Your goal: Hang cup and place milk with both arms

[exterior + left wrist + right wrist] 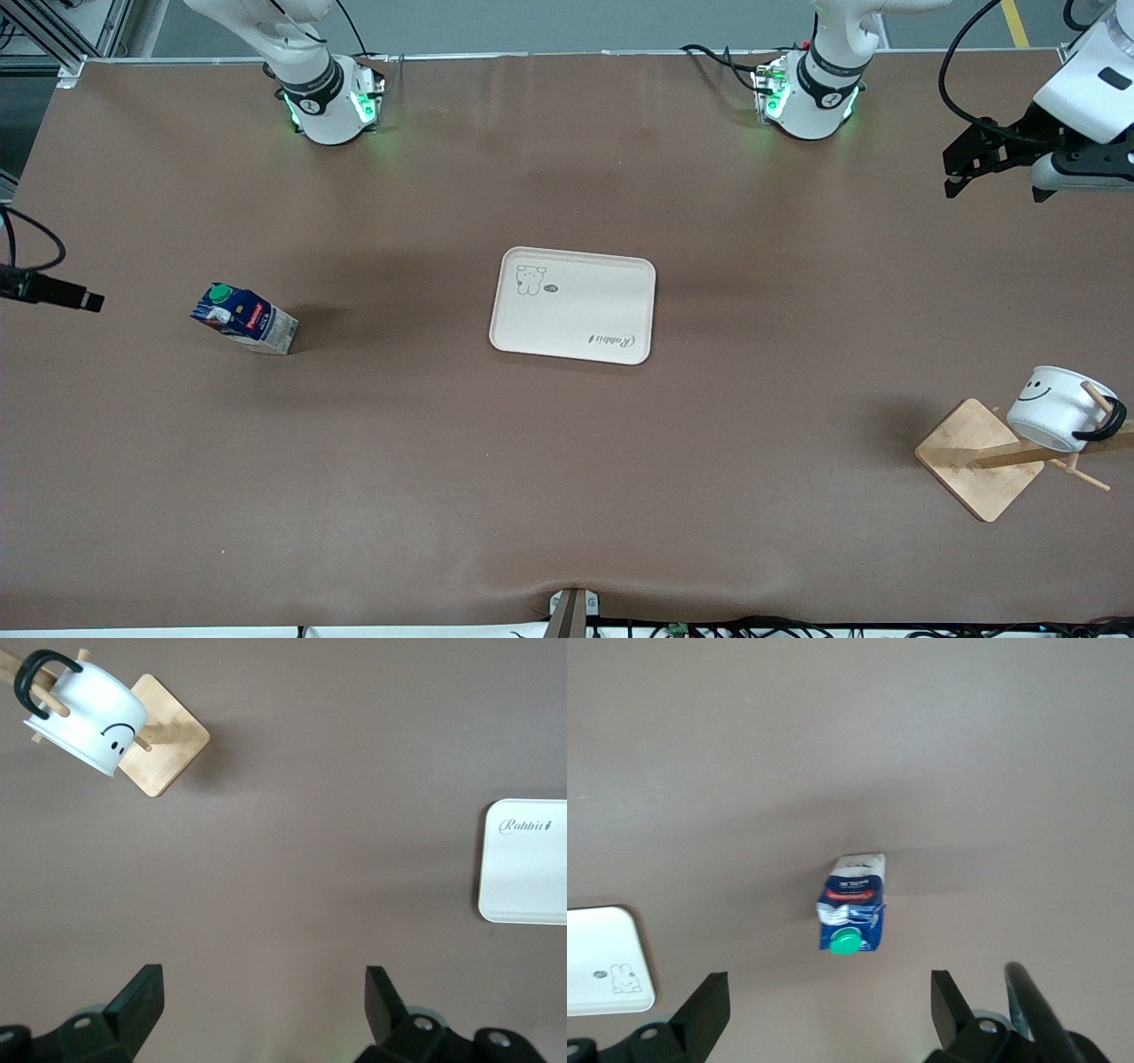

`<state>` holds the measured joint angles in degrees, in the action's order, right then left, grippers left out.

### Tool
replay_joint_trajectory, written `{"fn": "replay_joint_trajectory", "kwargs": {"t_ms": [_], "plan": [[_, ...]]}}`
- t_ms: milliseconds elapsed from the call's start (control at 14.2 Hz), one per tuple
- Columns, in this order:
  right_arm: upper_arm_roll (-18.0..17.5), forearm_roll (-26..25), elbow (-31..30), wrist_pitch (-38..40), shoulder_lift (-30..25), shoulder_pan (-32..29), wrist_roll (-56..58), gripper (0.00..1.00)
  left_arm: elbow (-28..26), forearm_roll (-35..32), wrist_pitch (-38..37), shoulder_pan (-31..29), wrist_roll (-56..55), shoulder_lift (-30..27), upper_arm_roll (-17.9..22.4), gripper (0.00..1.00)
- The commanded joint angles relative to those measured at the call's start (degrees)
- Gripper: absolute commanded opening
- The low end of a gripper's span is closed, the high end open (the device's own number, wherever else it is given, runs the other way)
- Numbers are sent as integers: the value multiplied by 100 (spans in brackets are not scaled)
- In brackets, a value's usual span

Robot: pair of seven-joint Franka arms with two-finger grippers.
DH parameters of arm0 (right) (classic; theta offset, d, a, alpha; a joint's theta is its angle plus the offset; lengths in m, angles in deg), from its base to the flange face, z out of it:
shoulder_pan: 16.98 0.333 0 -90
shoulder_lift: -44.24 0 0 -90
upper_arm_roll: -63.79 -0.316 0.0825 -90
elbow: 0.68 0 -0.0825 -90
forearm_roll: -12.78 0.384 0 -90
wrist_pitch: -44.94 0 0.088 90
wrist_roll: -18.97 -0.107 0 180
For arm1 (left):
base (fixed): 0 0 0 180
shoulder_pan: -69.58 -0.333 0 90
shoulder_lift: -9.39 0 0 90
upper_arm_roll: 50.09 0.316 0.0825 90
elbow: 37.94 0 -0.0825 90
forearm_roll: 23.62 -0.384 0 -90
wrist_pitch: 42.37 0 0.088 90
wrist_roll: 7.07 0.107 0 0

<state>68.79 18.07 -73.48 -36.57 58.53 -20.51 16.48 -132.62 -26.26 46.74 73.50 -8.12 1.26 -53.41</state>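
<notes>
Wooden rack (pixel 979 459) already carries the cup (pixel 1056 407) by its handle, so hanging looks done; my left gripper (pixel 966 164) hovers empty, spread wide. The milk (pixel 243 319) stands untouched, well apart from the tray (pixel 574 306), under my right gripper (pixel 830 1005), fingers apart

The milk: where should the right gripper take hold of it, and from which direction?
Probably across the milk carton's two flat side walls, below the green cap, coming straight down from above. It stands upright on the table toward the right arm's end, nothing beside it, and its narrow box body looks slim enough for the right gripper, whose fingers stand wide open.
</notes>
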Motion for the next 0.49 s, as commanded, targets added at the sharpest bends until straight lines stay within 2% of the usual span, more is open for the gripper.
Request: {"fn": "replay_joint_trajectory", "kwargs": {"t_ms": [0,282,423], "plan": [[-26,-256,-138,65,-619,352,-14,100,143,106,-114,-23,-1,4,43,100],[-26,-265,-769,-22,-1278,388,21,100,37,106,202,-32,-54,40,16,100],[1,-178,-1243,-363,-1542,301,83,100,46,115,256,-32,-54,31,16,100]]}}
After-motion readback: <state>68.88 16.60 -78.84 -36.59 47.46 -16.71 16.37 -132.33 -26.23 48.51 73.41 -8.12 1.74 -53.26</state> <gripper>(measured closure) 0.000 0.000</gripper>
